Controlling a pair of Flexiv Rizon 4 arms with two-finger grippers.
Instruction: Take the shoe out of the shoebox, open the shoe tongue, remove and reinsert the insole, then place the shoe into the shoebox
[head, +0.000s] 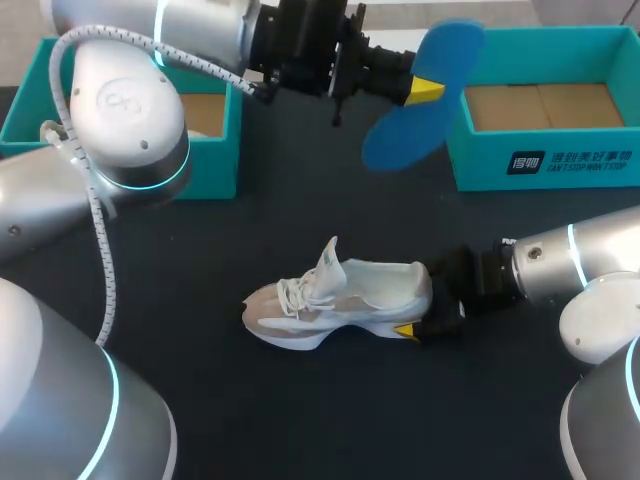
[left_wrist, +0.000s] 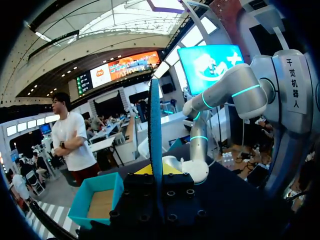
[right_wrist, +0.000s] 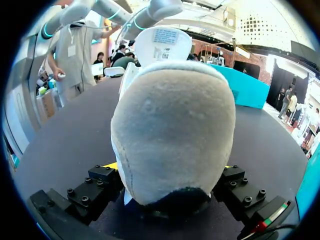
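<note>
One insole (left_wrist: 155, 150) edge-on, shoe (right_wrist: 172, 125) heel masking right claw (head: 412, 328)

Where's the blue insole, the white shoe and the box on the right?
insole (head: 405, 135): head view, on its lower blue half.
shoe (head: 345, 298): head view, on its side, mid-length.
right box (head: 480, 160): head view, on its teal front wall.

Open counter (head: 300, 420) lies in front of the shoe (head: 340, 295) and off its toe; the right claw (head: 425, 310) gripping the heel bars that end, the left teal box (head: 215, 165) and right teal box (head: 540, 165) wall the back corners, and the blue insole (head: 400, 140) pinched in the left claw (head: 425, 90) hangs raised between them.
</note>
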